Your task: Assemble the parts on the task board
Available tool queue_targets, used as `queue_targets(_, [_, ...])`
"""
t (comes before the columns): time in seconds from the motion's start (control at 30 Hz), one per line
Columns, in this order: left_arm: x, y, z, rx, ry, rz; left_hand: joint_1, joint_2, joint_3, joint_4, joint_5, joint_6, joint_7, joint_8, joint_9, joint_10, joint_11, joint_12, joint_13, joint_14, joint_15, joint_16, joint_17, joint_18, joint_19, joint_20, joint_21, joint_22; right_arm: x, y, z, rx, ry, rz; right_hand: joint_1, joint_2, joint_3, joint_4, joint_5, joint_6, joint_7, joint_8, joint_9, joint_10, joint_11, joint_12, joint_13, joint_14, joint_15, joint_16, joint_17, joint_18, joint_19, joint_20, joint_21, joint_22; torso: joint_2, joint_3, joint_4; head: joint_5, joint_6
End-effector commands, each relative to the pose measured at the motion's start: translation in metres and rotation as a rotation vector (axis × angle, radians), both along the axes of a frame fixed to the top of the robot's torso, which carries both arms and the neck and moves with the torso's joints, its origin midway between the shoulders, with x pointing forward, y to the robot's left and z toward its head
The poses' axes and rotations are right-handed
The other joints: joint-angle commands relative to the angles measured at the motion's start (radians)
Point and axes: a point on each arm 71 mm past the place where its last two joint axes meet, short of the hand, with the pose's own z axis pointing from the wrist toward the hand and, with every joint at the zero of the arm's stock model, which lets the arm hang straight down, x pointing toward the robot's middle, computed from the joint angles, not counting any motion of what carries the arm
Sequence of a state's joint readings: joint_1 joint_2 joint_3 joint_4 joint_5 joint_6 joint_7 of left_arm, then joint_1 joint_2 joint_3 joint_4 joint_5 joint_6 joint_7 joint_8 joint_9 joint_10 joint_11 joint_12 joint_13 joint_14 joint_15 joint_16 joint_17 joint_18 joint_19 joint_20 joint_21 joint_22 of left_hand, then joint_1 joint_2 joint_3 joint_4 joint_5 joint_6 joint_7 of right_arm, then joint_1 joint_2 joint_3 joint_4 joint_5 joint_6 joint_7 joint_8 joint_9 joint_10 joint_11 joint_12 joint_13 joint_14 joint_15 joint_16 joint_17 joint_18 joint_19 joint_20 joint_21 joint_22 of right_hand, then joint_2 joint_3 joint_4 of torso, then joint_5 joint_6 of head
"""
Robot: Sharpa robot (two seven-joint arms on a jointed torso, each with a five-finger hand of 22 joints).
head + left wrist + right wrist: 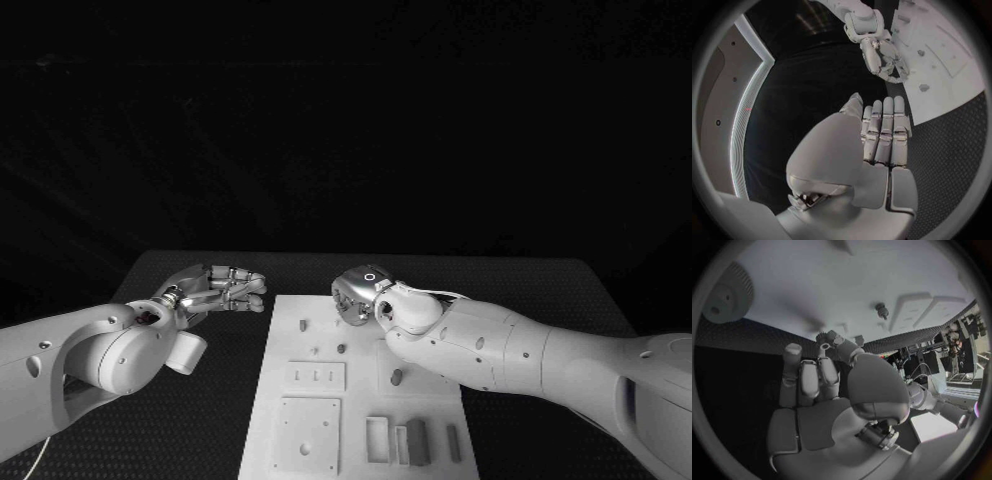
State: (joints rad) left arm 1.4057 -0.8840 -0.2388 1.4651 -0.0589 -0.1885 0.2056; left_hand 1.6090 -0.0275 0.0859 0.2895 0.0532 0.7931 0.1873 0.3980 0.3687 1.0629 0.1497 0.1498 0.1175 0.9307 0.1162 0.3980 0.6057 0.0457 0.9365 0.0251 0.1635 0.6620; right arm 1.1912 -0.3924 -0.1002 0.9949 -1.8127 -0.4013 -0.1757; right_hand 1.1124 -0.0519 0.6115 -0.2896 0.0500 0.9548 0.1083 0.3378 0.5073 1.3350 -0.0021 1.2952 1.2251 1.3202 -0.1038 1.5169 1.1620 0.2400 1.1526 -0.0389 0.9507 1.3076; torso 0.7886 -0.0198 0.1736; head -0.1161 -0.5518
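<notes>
— What's nearest us on the board (289, 360)?

— 4 light and dark parts (417, 441) at its near right corner, untouched as far as I can see.

— And the hands?

— Further back. The left hand (216, 288) hovers off the board's left edge, fingers straight and together, holding nothing. The right hand (361, 292) is over the far end, fingers curled down at the surface; they seem to pinch a small part.

— So which step?

— Early, I'd say: working at the far holes. Next the right hand opens to let go of the small part.
</notes>
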Motion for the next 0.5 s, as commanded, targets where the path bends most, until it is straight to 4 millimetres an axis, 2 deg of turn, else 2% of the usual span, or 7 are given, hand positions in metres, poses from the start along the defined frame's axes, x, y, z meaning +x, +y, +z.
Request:
queue_targets(0.03, [-0.0005,-0.0024,0.0006,-0.01,0.0,-0.017,-0.008,-0.004,-0.006,-0.001,-0.001,0.0,0.005,-0.006,0.0,0.0,0.006,-0.005,-0.001,0.006,0.002,-0.006,0.001,0.006,0.004,-0.006,-0.005,-0.002,-0.0006,-0.0003,-0.0028,0.001,0.021,0.001,-0.001,-0.019,0.004,-0.002,-0.001,-0.002,0.001,0.0,0.001,0.002,0.0,-0.009,-0.003,0.0,-0.002,0.001,-0.005,0.022,0.001,-0.006,0.006,0.018,0.0,0.0008,-0.0008,0.001,0.0])
queue_targets(0.17, [-0.0005,-0.0024,0.0006,-0.01,0.0,-0.017,-0.008,-0.004,-0.006,-0.001,-0.001,0.0,0.005,-0.006,0.0,0.0,0.006,-0.006,-0.001,0.006,0.002,-0.007,0.001,0.006,0.004,-0.006,-0.005,-0.002,-0.0005,0.0002,-0.0026,0.017,0.027,-0.003,-0.02,-0.063,-0.002,0.007,-0.001,-0.033,0.013,-0.021,-0.006,-0.007,0.011,-0.024,-0.015,-0.011,0.007,-0.003,-0.023,0.022,0.001,-0.004,0.003,0.016,0.0,0.0002,-0.001,0.001,-0.001])
queue_targets(0.2, [-0.0005,-0.0024,0.0006,-0.01,0.0,-0.017,-0.008,-0.004,-0.006,-0.001,-0.001,0.0,0.005,-0.006,0.0,0.0,0.006,-0.006,-0.001,0.006,0.002,-0.007,0.001,0.006,0.004,-0.006,-0.005,-0.002,-0.0004,0.0001,-0.0026,0.018,0.028,-0.003,-0.028,-0.08,-0.003,0.01,0.0,-0.073,0.02,-0.045,-0.016,-0.018,0.018,-0.039,-0.031,-0.012,0.012,-0.004,-0.025,0.022,0.002,-0.003,0.002,0.015,0.0,0.0003,-0.0007,0.001,-0.001])
queue_targets(0.23, [-0.0005,-0.0025,0.0006,-0.01,0.0,-0.017,-0.008,-0.004,-0.006,-0.001,-0.001,0.0,0.005,-0.006,0.0,0.0,0.006,-0.006,-0.001,0.006,0.002,-0.007,0.001,0.006,0.004,-0.006,-0.005,-0.002,-0.0004,0.0,-0.0026,0.019,0.028,-0.003,-0.029,-0.082,-0.003,0.012,0.0,-0.076,0.022,-0.046,-0.017,-0.019,0.019,-0.039,-0.032,-0.013,0.013,-0.004,-0.026,0.022,0.002,-0.003,0.002,0.015,0.0,0.0003,-0.0007,0.001,-0.001])
queue_targets(0.3, [-0.0005,-0.0024,0.0006,-0.01,0.0,-0.017,-0.008,-0.004,-0.006,-0.001,-0.001,0.0,0.005,-0.006,0.0,0.0,0.006,-0.006,-0.001,0.006,0.002,-0.007,0.001,0.006,0.004,-0.006,-0.005,-0.002,-0.0002,-0.0005,-0.0026,0.019,0.029,-0.008,-0.035,-0.102,0.011,0.03,-0.001,-0.122,0.042,-0.075,-0.03,-0.018,0.038,-0.043,-0.033,-0.011,0.033,-0.005,-0.028,0.022,0.007,-0.003,0.0,0.012,0.0,0.0003,-0.0007,0.001,-0.001])
queue_targets(0.4, [-0.0004,-0.0021,0.0006,-0.01,0.0,-0.016,-0.008,-0.004,-0.006,-0.001,-0.001,0.0,0.005,-0.006,0.0,0.001,0.006,-0.006,-0.001,0.006,0.002,-0.007,0.002,0.006,0.004,-0.006,-0.005,-0.002,0.0001,-0.0016,-0.0025,0.021,0.026,-0.012,-0.038,-0.121,0.023,0.047,-0.001,-0.142,0.053,-0.087,-0.036,-0.016,0.048,-0.043,-0.033,-0.01,0.043,-0.003,-0.029,0.022,0.011,-0.003,-0.001,0.011,0.0,0.0005,-0.0006,0.001,-0.001])
queue_targets(0.5, [-0.0005,-0.0019,0.0006,-0.01,0.0,-0.016,-0.008,-0.004,-0.006,-0.001,-0.001,0.0,0.005,-0.006,0.0,0.001,0.006,-0.006,-0.001,0.006,0.002,-0.007,0.002,0.006,0.004,-0.006,-0.005,-0.002,0.0003,-0.0027,-0.0023,0.023,0.024,-0.015,-0.037,-0.123,0.026,0.05,-0.001,-0.143,0.054,-0.088,-0.036,-0.017,0.05,-0.044,-0.033,-0.01,0.045,-0.003,-0.03,0.022,0.012,-0.003,-0.001,0.012,0.0,0.0001,-0.0004,0.0,-0.001])
